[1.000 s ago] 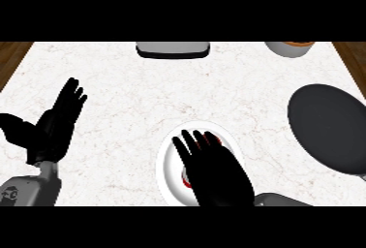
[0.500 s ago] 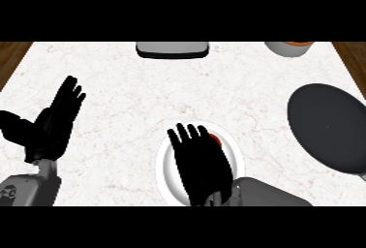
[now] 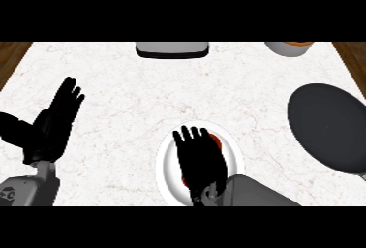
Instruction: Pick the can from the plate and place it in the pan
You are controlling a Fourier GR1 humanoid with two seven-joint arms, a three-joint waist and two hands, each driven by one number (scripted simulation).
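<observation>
A white plate (image 3: 167, 167) lies near the counter's front edge, at the middle. My right hand (image 3: 200, 160) is spread flat over it, fingers straight and pointing away from me. Only red edges of the can (image 3: 215, 140) show beside the fingers; the hand hides the rest of it. The dark pan (image 3: 330, 126) lies at the right edge of the counter, well apart from the hand. My left hand (image 3: 49, 128) rests open at the left, fingers up.
A grey box-like object (image 3: 172, 49) stands at the back middle. A grey bowl with an orange inside (image 3: 289, 47) stands at the back right. Brown wood borders the marble counter on both sides.
My right hand has slid to the left and slightly forward over the plate, and its forearm now fills more of the lower edge. The left hand has not moved.
</observation>
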